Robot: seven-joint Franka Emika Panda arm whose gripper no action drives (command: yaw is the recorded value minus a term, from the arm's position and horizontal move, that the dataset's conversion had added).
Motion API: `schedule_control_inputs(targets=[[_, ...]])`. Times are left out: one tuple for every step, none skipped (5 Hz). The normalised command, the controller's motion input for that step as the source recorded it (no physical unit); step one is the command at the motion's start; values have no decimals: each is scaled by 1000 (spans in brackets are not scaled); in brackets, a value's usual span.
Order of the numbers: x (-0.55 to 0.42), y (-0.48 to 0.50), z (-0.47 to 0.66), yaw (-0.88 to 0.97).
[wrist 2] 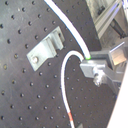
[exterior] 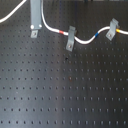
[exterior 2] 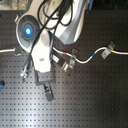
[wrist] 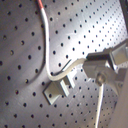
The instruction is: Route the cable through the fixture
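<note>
Lab bench setup, robotics/optics style. Work surface is a black perforated metal breadboard (exterior: 65,95) with a regular grid of mounting holes, seen in both exterior views. Small grey metal clips (exterior: 70,39) are fixed to it. White robot arm with a glowing blue indicator light (exterior 2: 28,31) stands over it, black hoses bundled along the arm.

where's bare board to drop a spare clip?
Free: the black perforated board from below the clips down to the first exterior view's bottom edge. Crowded: the top strip, where the cable runs past the flat bar, middle clip and slanted clip.
</note>
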Motion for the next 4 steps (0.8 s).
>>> schedule_control_inputs(targets=[[-260, 501, 21, 243], [-106, 156, 81, 169], [-194, -7, 176, 31], [-284, 22, 162, 54]])
